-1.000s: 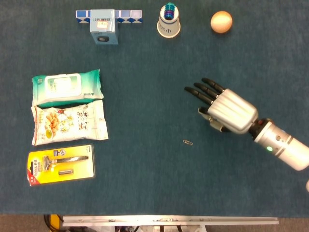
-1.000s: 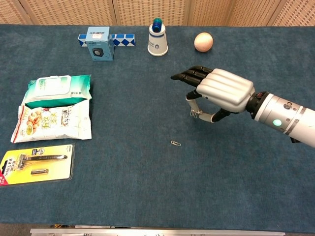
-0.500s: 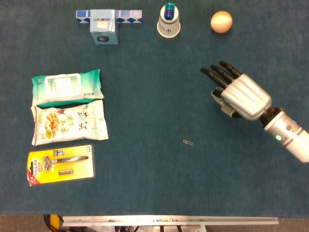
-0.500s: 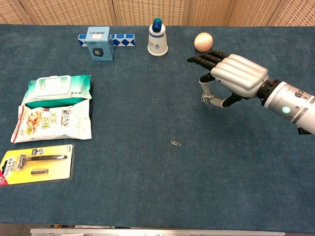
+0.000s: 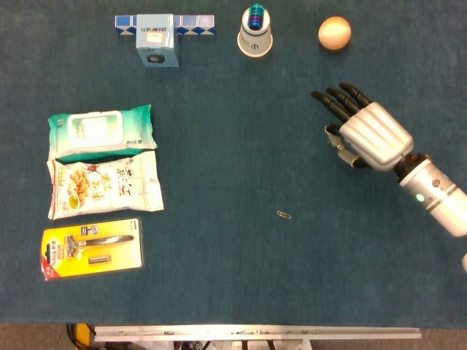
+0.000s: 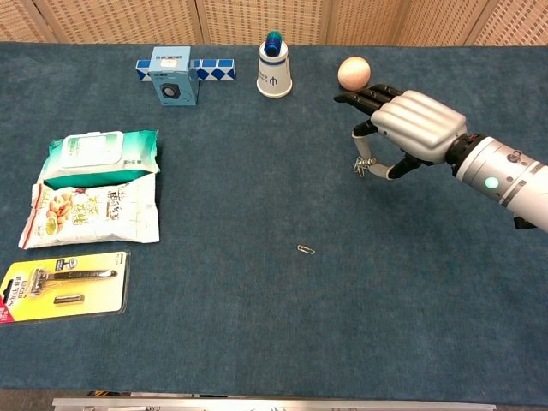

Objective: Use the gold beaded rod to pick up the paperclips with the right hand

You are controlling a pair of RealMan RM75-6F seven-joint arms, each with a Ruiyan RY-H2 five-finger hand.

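My right hand (image 6: 413,128) hovers over the table's right side, a little nearer than the egg, fingers stretched towards the far edge. Under its palm it pinches a thin gold beaded rod (image 6: 366,151) that lies roughly level. A small cluster of paperclips (image 6: 361,168) clings to the rod's tip. From the head view the hand (image 5: 368,135) hides most of the rod (image 5: 336,142). One loose paperclip (image 5: 284,214) (image 6: 306,249) lies flat on the blue cloth, well to the left of the hand and nearer the front edge. My left hand does not show in either view.
At the far edge stand a blue box (image 5: 156,40) on a blue-white puzzle strip, a white cup (image 5: 255,35) and an egg (image 5: 334,33). Along the left lie a wipes pack (image 5: 101,132), a snack bag (image 5: 103,184) and a razor card (image 5: 91,249).
My right hand has moved away from the loose paperclip, further right and towards the far edge near the egg, carrying the rod and its clinging clips. The clip on the cloth stayed put.
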